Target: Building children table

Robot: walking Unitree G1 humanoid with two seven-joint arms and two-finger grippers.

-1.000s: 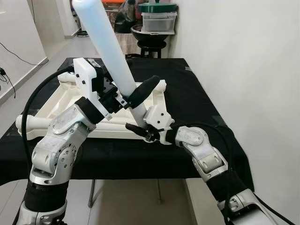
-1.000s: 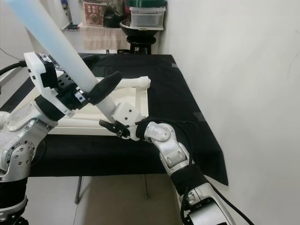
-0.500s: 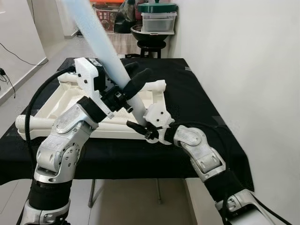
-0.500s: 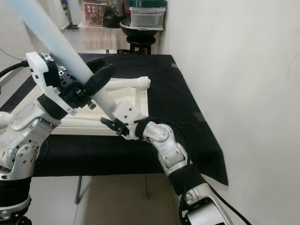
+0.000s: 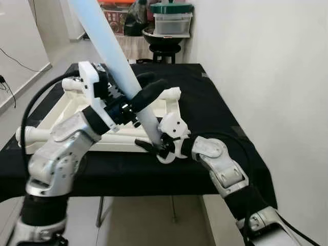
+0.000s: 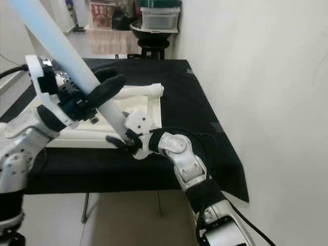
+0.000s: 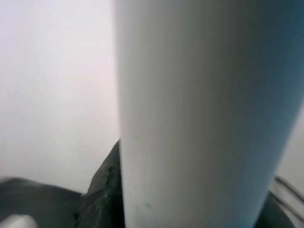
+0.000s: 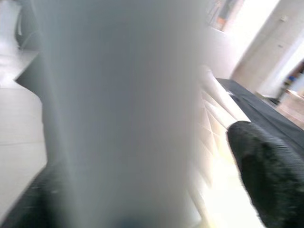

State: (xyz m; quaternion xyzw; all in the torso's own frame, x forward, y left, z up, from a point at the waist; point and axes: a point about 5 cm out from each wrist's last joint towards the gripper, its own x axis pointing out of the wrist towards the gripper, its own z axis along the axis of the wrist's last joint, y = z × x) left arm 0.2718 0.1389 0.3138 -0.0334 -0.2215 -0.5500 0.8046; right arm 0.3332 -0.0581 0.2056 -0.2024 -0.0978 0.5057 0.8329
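A long pale table leg (image 5: 109, 47) slants up to the left, its lower end down at the front right corner of the white upturned tabletop (image 5: 69, 105) on the black table (image 5: 215, 107). My left gripper (image 5: 150, 84) is shut on the leg's middle, one black finger on each side. My right gripper (image 5: 152, 147) sits at the leg's foot. In the right wrist view the leg (image 8: 118, 109) stands between its fingers (image 8: 259, 166), with a gap showing beside one finger. The leg (image 7: 204, 114) looms close in the left wrist view.
Two loose legs lie flat across the tabletop, one at the far right (image 5: 171, 93) and one at the near left (image 5: 31, 134). A stool with stacked plastic containers (image 5: 171, 23) stands behind the table. A white wall (image 5: 271, 77) runs close along the right.
The leg's top has swung further left and its foot has come down to the tabletop's corner. My right gripper has stayed at the foot. My left gripper has turned a little.
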